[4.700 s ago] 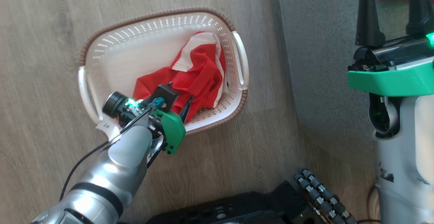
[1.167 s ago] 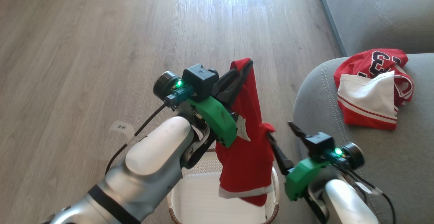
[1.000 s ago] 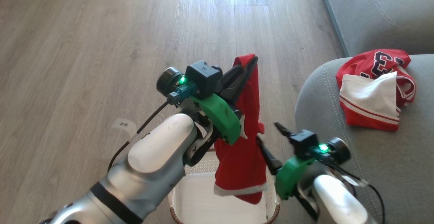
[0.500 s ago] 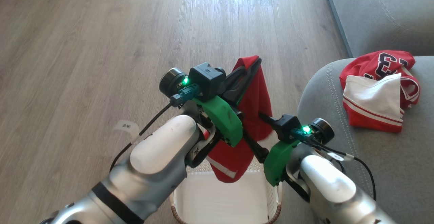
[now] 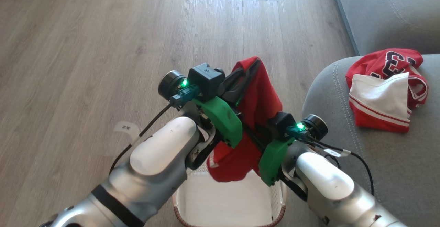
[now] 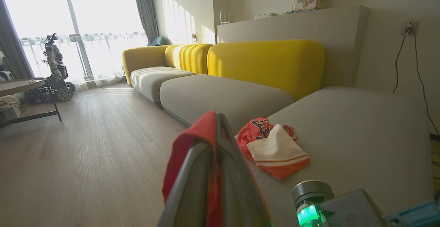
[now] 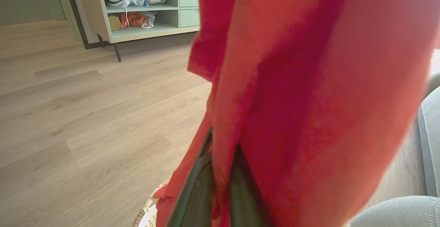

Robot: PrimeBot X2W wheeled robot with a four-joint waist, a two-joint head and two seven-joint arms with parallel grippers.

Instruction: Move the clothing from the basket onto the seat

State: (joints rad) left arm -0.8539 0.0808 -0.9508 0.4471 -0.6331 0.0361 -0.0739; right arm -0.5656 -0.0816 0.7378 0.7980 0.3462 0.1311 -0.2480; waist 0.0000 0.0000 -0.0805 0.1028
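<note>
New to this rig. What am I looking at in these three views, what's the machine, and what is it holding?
It is a wheeled robot with two arms, each ending in a two-finger gripper. The wide picture comes from a camera on its head, looking down; the other two come from cameras on each wrist, looking along that arm's fingers.

In the head view, the left gripper is shut on a red garment held up above a white basket on the wood floor. The right gripper has also pinched that garment lower down; its wrist view shows red fabric between the dark fingers. The basket looks empty as far as it shows.

A second red and white garment lies on the grey sofa seat.
</note>
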